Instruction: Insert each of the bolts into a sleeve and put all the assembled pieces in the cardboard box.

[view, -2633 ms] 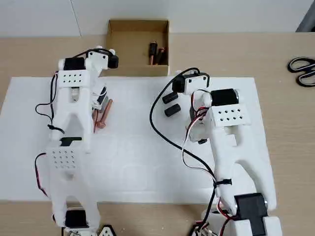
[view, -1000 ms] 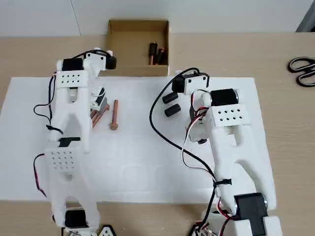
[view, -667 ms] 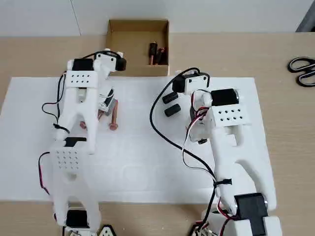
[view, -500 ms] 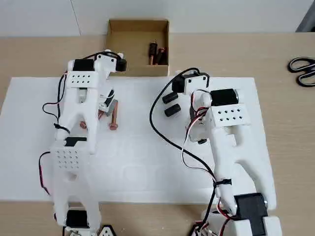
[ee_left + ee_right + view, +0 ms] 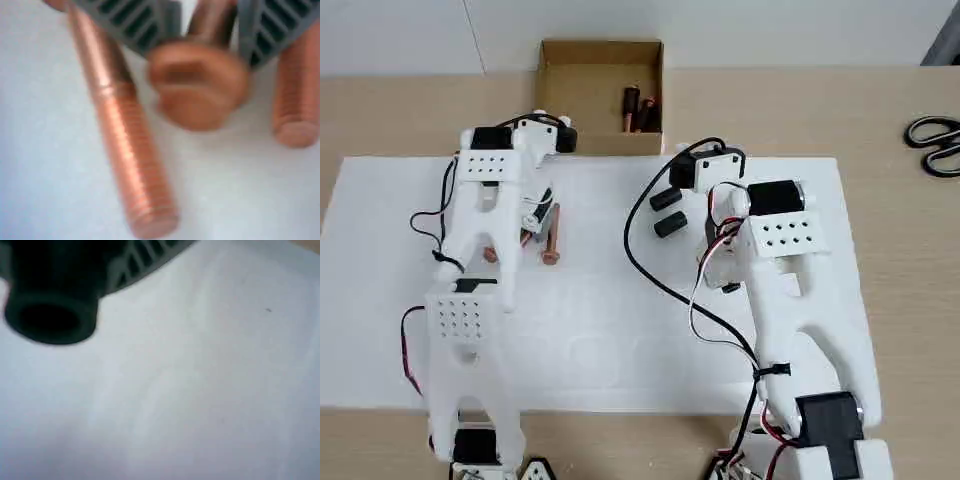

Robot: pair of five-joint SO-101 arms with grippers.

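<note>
Scissors (image 5: 935, 143), wooden table (image 5: 900, 260), white mat (image 5: 590, 340)

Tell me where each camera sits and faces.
High view: fixed overhead, looking down on the left arm, right arm and cardboard box.
Left wrist view: on the left arm, looking past the left gripper at bolts on the mat.
Right wrist view: on the right arm, looking past the right gripper and held sleeve at the mat.
Shared: bolts, in high and left wrist views.
</note>
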